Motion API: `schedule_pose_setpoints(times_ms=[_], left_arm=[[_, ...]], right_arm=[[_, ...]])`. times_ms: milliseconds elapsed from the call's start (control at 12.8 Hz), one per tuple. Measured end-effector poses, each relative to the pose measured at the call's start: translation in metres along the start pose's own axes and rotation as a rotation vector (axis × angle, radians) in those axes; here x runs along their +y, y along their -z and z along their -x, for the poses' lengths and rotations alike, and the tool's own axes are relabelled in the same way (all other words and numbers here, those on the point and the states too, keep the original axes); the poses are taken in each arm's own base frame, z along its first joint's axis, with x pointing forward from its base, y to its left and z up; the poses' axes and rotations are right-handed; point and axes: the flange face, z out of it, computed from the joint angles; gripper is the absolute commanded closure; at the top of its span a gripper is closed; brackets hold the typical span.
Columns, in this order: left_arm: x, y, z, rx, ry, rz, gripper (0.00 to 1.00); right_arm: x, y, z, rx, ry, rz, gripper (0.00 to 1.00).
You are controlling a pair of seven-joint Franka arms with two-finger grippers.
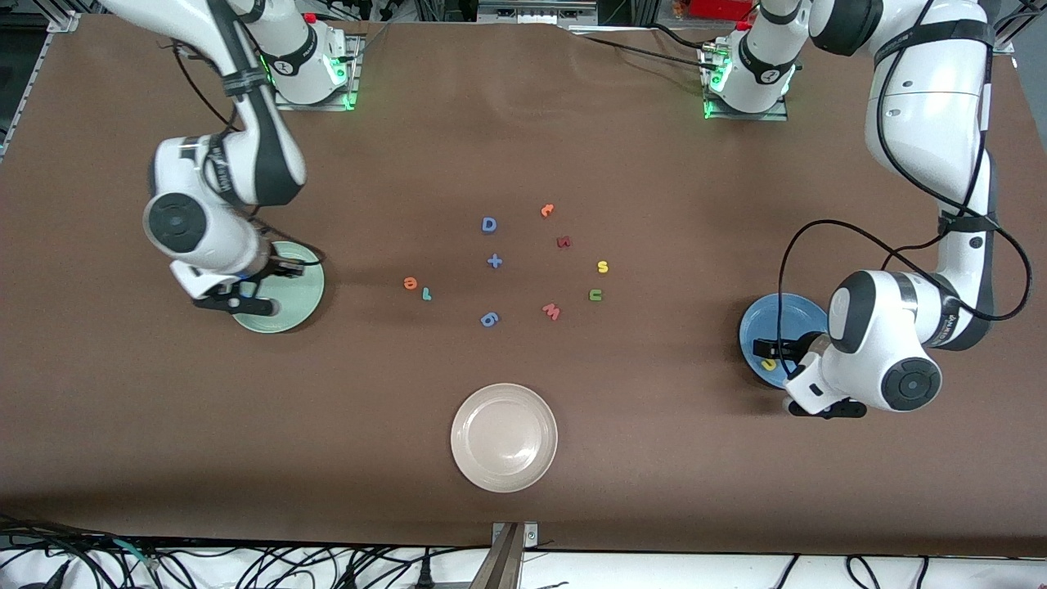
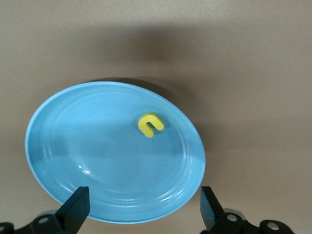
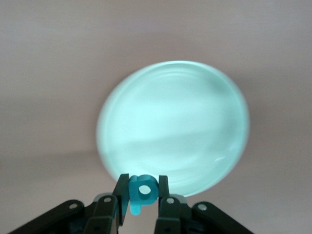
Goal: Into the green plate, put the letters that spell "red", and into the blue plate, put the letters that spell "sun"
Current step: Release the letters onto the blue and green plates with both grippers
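A: Left hand [image 2: 141,214] over the blue plate [image 1: 757,321], toward the left arm's end of the table. Fingers spread wide, nothing between them. Yellow "n" [image 2: 149,125] lying flat inside the plate, clear of both fingertips. Reads as a drop just made, hand parked above to keep the release inside the rim.

B: Right hand [image 3: 142,192] over the green plate [image 1: 298,304], toward the right arm's end. Closed tight on the teal "d" [image 3: 141,191], pinched at its sides, letter upright between the fingers. Plate underneath looks bare in the right wrist view. Likely carried here so the letter falls onto the plate's flat middle, not its rim.

A: Rest of "sun" out on the table [image 1: 523,131]: yellow "s" [image 1: 603,267], dark green "u" [image 1: 595,295] just beside it and nearer the front camera. Both well apart from the blue plate.

B: Rest of "red": orange "e" [image 1: 410,284] and teal "r" [image 1: 426,294] almost touching, between the green plate and the middle cluster. Not yet picked.

A: Distractors mid-table: blue "D" [image 1: 489,225], red "w" [image 1: 551,311], dark red letter [image 1: 563,242]. Beige-white plate [image 1: 504,437] nearest the front camera, nothing seen in it.

B: Judgement: one letter of six delivered, a second about to be. Tiny foam pieces, light; may cling to a finger on release.
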Motion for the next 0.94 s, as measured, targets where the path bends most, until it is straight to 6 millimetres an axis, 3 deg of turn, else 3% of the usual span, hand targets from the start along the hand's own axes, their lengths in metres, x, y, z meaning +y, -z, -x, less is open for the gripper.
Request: schedule_pose_setpoints(times_ms=[156, 234, 703, 781, 859, 937], left_arm=[[0.005, 0.0, 0.0, 0.0, -0.008, 0.003, 0.0], [0.014, 0.0, 0.0, 0.001, -0.02, 0.014, 0.0], [0.131, 0.016, 0.016, 0.032, 0.024, 0.137, 0.0], [0.152, 0.016, 0.02, 0.056, 0.04, 0.144, 0.0], [0.171, 0.013, 0.027, 0.085, 0.056, 0.147, 0.0], [0.189, 0.005, 0.036, 0.112, 0.074, 0.148, 0.0]], right_arm=[[0.046, -0.02, 0.002, -0.041, 0.022, 0.009, 0.98], [0.058, -0.03, 0.006, -0.06, 0.019, 0.007, 0.98], [0.059, -0.097, 0.022, -0.037, 0.007, -0.026, 0.97], [0.058, -0.104, 0.022, -0.034, 0.009, -0.019, 0.8], [0.058, -0.109, 0.022, -0.033, 0.011, -0.013, 0.31], [0.057, -0.112, 0.021, -0.034, 0.012, -0.01, 0.24]])
